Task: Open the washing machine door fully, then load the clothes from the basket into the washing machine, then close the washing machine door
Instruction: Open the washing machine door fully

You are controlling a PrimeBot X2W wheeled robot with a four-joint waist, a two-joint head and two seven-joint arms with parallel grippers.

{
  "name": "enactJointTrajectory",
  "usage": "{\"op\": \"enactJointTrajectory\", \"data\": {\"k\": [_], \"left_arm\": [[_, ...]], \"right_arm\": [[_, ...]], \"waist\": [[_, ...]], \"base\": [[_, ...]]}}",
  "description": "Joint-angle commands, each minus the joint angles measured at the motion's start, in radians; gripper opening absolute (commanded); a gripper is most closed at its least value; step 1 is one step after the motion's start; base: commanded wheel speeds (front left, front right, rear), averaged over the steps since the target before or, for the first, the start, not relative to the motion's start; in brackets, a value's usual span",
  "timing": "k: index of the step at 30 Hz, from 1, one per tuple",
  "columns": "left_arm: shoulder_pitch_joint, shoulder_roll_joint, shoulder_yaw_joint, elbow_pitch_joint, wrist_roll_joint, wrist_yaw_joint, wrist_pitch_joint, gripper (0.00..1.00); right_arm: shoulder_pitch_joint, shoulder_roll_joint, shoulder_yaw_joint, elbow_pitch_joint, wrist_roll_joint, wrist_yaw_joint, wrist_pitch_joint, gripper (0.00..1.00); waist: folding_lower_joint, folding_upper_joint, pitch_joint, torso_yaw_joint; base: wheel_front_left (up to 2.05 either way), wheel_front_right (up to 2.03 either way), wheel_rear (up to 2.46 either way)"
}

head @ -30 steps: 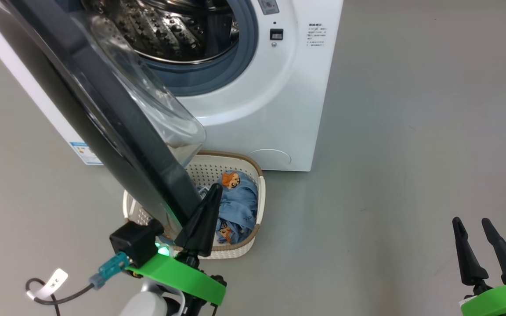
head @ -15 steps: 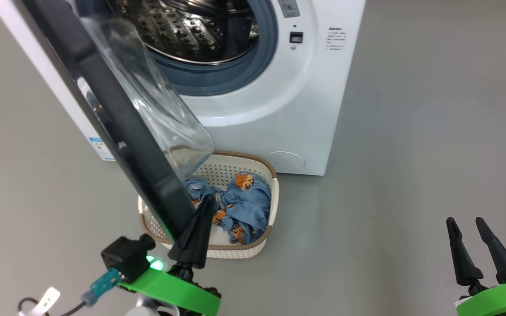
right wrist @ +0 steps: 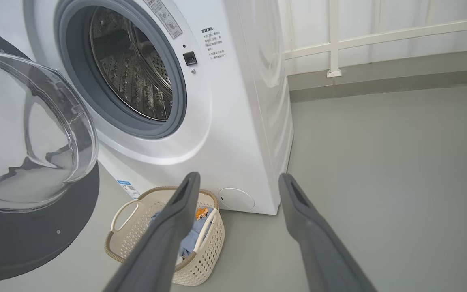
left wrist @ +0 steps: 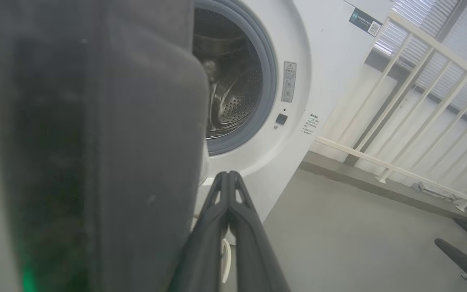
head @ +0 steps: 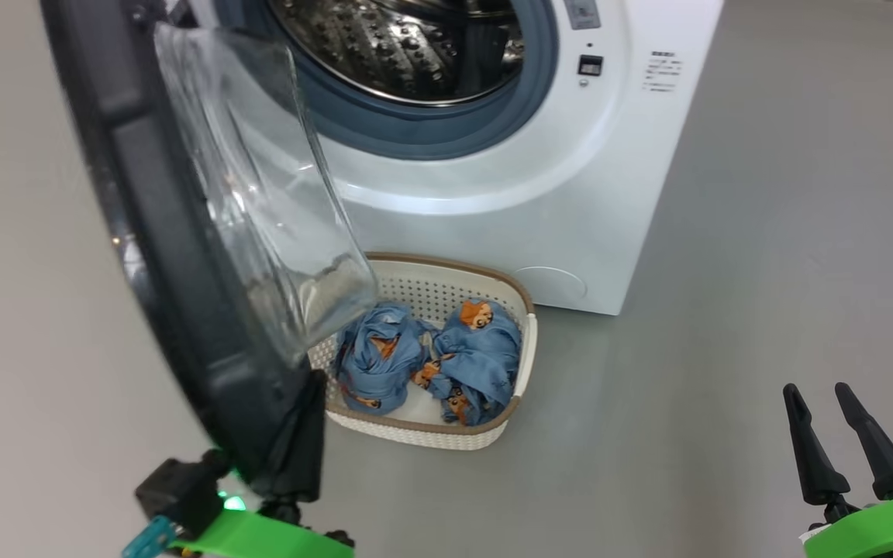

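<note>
The washing machine (head: 493,178) stands open, its steel drum (head: 415,46) bare. The washing machine door (head: 167,256) is swung out to the left, glass bowl (head: 268,217) facing right. My left gripper (head: 308,403) is shut with nothing in it, its fingers lying along the door's lower inner edge. From the left wrist those shut fingers (left wrist: 227,202) sit just right of the blurred black rim (left wrist: 95,142). The basket (head: 528,341) rests on the floor before the machine, holding the clothes (head: 380,364), two blue bundles. My right gripper (head: 834,403) hangs open at lower right, apart from everything.
Grey floor (head: 725,310) stretches to the right of the machine and basket. A white railing (left wrist: 412,81) runs behind the machine, beyond a low kerb (right wrist: 379,81). The basket (right wrist: 124,211) also sits well to the left of my right fingers (right wrist: 168,227).
The head camera has turned. The door has swung wider to the left, with my shut left gripper moving left and down beside its edge. Both bundles in the basket now show.
</note>
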State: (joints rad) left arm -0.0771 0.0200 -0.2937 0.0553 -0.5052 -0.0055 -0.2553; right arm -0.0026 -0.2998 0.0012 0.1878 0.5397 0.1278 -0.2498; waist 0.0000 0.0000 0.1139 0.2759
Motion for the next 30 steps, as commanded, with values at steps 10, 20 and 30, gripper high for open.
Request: {"op": "enactJointTrajectory", "data": {"k": [10,20,30], "left_arm": [[0.036,0.056,0.167,-0.060,0.020,0.067,-0.006,0.00],[0.013,0.114,0.293,-0.034,0.001,0.107,-0.006,0.00],[-0.058,0.171,0.410,0.054,-0.020,0.118,-0.006,0.00]], "right_arm": [[-0.025,-0.026,0.020,-0.026,-0.010,0.003,-0.012,1.00],[-0.036,-0.032,0.025,-0.029,-0.010,0.003,-0.012,1.00],[-0.051,-0.044,0.025,-0.032,-0.011,0.003,-0.012,1.00]], "waist": [[0.0000,0.0000,0.016,0.063],[0.0000,0.0000,0.037,0.084],[0.0000,0.0000,0.066,0.080]], "base": [[0.00,0.00,0.00],[0.00,0.00,0.00],[0.00,0.00,0.00]]}}
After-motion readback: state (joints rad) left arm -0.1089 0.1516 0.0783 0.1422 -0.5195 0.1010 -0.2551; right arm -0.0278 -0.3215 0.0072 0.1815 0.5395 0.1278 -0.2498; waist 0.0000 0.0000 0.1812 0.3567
